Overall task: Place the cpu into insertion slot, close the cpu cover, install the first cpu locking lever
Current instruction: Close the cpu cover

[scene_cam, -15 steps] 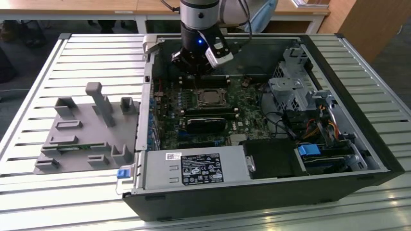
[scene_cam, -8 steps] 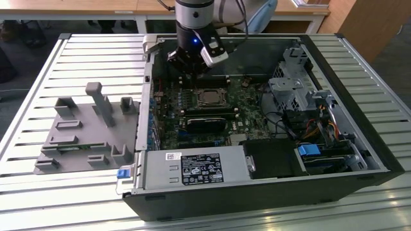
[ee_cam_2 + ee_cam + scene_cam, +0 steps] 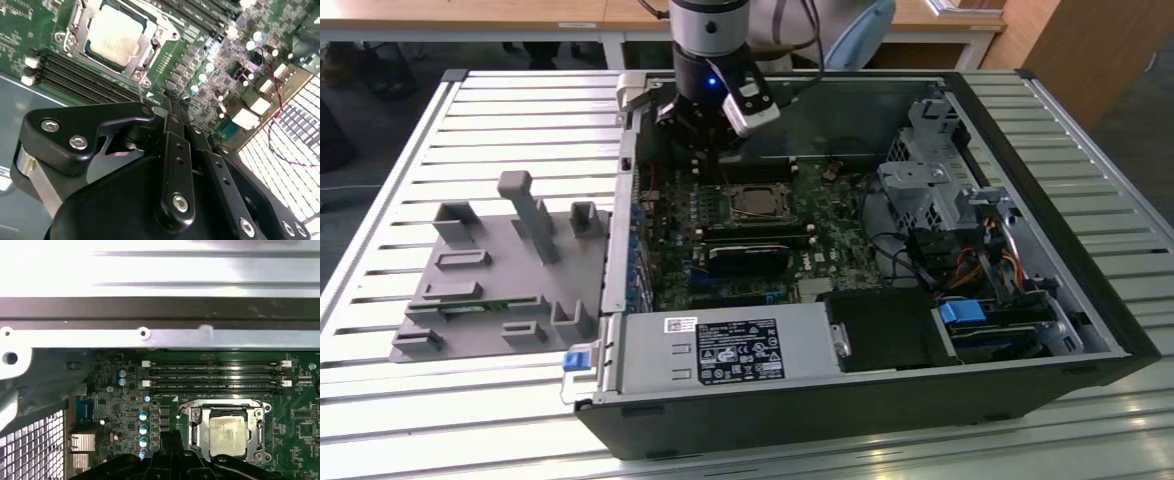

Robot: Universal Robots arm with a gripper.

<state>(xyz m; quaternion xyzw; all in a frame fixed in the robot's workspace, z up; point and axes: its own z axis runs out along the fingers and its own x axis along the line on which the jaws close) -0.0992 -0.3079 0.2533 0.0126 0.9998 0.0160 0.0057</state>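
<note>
The gripper [image 3: 169, 103], fingers together, hovers near the cpu [image 3: 115, 35] under the cpu cover [image 3: 145, 58]; the white label's [image 3: 738, 351] print is unreadable.

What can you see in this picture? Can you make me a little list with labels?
cpu: small flat square chip with a pale silver top, sitting in the square silver-rimmed socket
cover: thin square silver metal frame, lying flat around the chip
hand: black robot hand, shut and empty, above the green circuit board beside the socket
box: open black computer case on a slatted metal table
</note>
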